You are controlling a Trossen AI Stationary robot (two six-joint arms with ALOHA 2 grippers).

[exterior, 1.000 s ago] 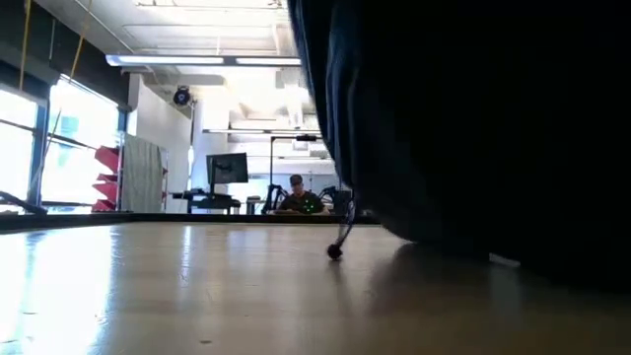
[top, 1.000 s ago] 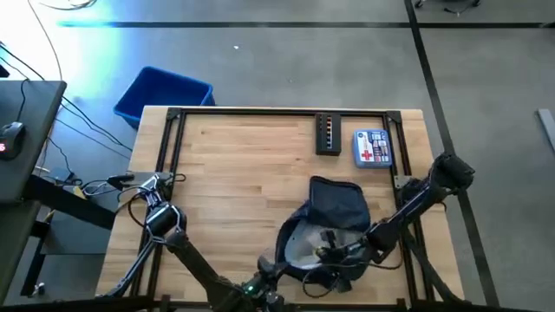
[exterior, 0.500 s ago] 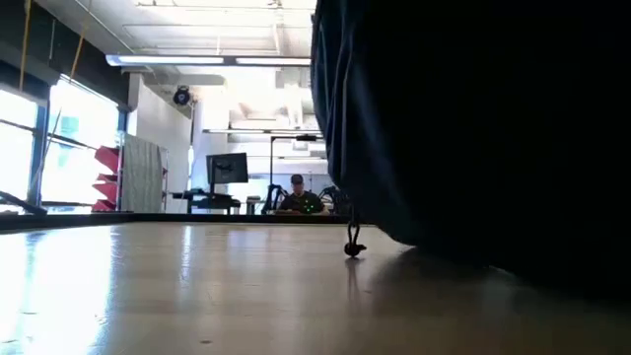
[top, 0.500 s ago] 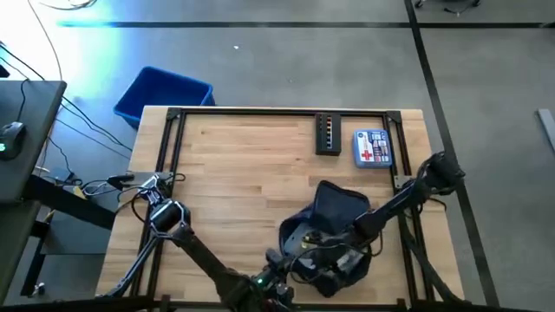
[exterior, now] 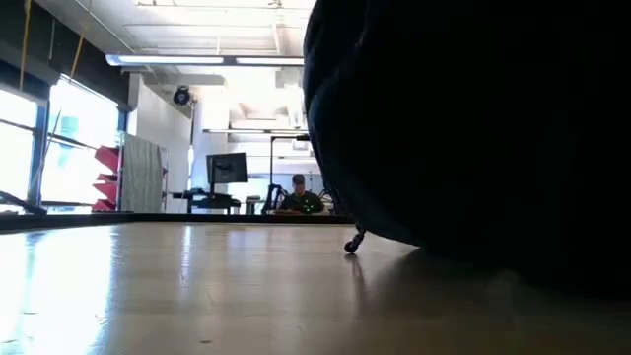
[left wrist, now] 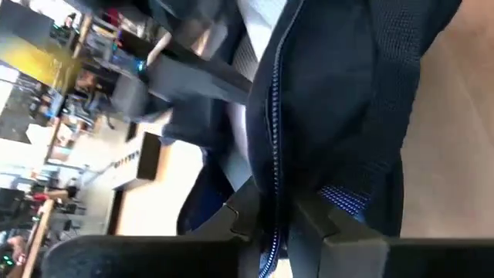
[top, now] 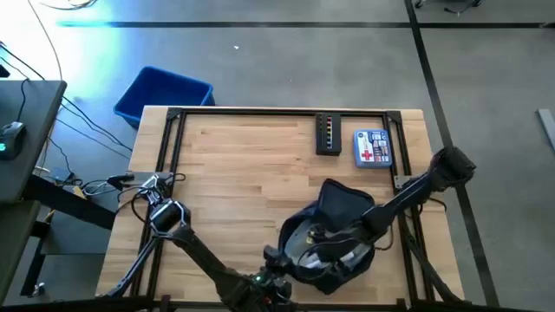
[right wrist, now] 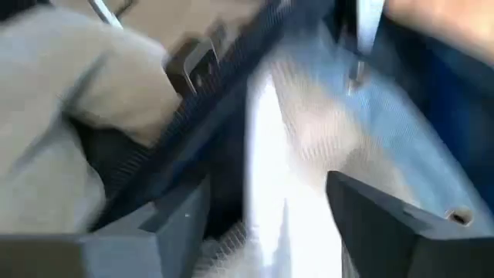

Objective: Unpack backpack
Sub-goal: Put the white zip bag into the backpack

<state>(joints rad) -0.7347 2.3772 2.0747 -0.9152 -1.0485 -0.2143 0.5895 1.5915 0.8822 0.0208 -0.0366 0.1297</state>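
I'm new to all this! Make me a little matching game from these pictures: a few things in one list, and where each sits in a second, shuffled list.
Things:
1. backpack
2. bin
3. first-aid kit
4. left end effector

Places:
A. on the floor off the table's far left corner
B. clamped on the backpack's zipper edge
C. at the table's far edge, beside a dark case
D. lying open on the near right of the table

Pairs: 1-D, 2-A, 3-C, 4-B

We are seeing: backpack (top: 342, 208), matt navy woven cloth, pale mesh lining; table (top: 243, 165), smooth light wood, faintly glossy, black metal frame; bin (top: 162, 94), blue plastic.
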